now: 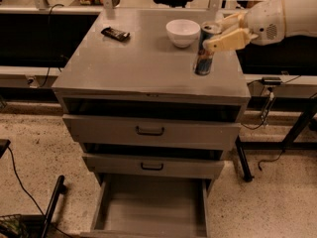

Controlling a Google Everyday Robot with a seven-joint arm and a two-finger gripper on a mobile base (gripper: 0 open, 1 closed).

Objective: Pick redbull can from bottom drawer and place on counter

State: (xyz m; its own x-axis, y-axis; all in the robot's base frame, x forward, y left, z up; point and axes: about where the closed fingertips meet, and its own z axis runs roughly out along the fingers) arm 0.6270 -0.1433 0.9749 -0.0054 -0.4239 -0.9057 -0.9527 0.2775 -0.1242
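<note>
- A single camera looks down from high in front of the grey drawer cabinet [148,133], facing its drawer fronts squarely.
- At medium range, the counter [143,58] fills the upper half of the frame. The open bottom drawer [148,207] runs off the lower edge.
- The gripper [213,33] reaches in from the upper right edge. Its fingers are closed on the top of the redbull can [203,63], which is held in the air near the counter's right edge.
</note>
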